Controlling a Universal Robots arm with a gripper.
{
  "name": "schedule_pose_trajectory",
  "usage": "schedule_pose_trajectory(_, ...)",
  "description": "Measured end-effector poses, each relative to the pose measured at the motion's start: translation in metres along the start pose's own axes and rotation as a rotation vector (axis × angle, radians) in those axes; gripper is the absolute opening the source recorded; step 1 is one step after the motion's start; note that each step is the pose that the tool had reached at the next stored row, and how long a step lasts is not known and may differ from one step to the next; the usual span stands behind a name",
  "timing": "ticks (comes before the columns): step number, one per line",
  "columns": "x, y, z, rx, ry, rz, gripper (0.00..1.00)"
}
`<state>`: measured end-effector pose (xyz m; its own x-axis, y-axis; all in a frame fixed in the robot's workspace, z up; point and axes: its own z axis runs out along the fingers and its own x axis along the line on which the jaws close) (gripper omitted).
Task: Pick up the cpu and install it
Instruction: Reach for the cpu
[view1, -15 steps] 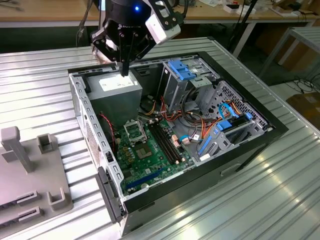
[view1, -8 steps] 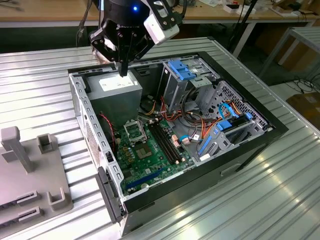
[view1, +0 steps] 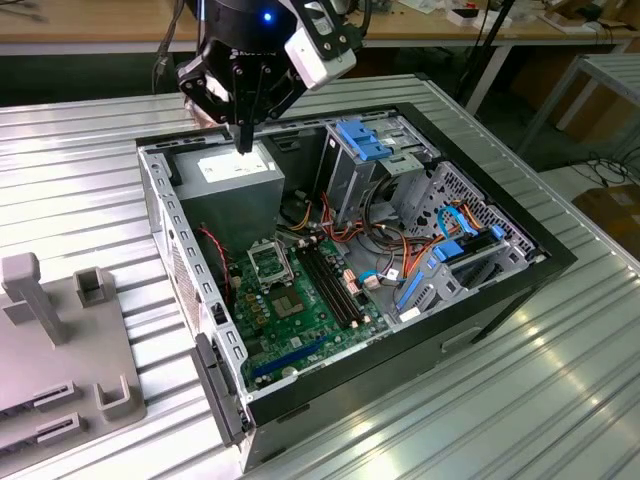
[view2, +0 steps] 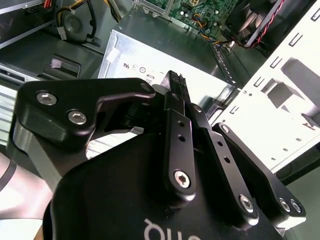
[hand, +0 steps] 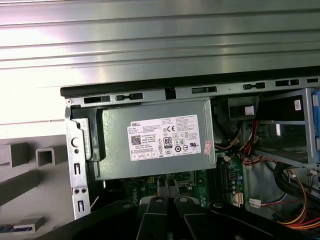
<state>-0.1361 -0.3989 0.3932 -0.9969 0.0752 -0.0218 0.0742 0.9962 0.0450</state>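
Gripper (view1: 243, 143) hangs over the open computer case (view1: 560, 255), at the end on the exterior view's left, fingertips just above the grey power supply (view1: 225, 170). I can't tell if they touch it.

Fingers: pressed together in both wrist views (view2: 175, 82) (hand: 166, 187), with no gap between the pads that I can make out. Can't tell if anything thin is pinched between them.

cpu: can't tell where it is from these angles.

Inside the case, in the exterior view:
- green motherboard (view1: 300, 330) lies flat on the case floor
- silver square socket frame (view1: 268, 262) sits on the board, just past the power supply on the near side and below the gripper (middle looks hollow)
- small bare grey chip (view1: 287, 305) is just nearer the camera than the frame
- long black memory slots (view1: 335, 285) run beside both, on the exterior view's right
- blue drive brackets (view1: 360, 140) are at the far side of the case

The case lies on a ribbed metal table (view1: 80, 170). A grey plastic fixture (view1: 60, 340) with upright posts sits on the table at the exterior view's left, well apart from the gripper.

The first wrist view looks straight down on the power supply's white label (hand: 162, 137), fingertips over the supply's top next to it.
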Motion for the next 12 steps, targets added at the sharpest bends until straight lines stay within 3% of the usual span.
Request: schedule_pose_trajectory(12, 0.0046, -0.0003, -0.0001, 0.0001, 0.0011, 0.000, 0.11)
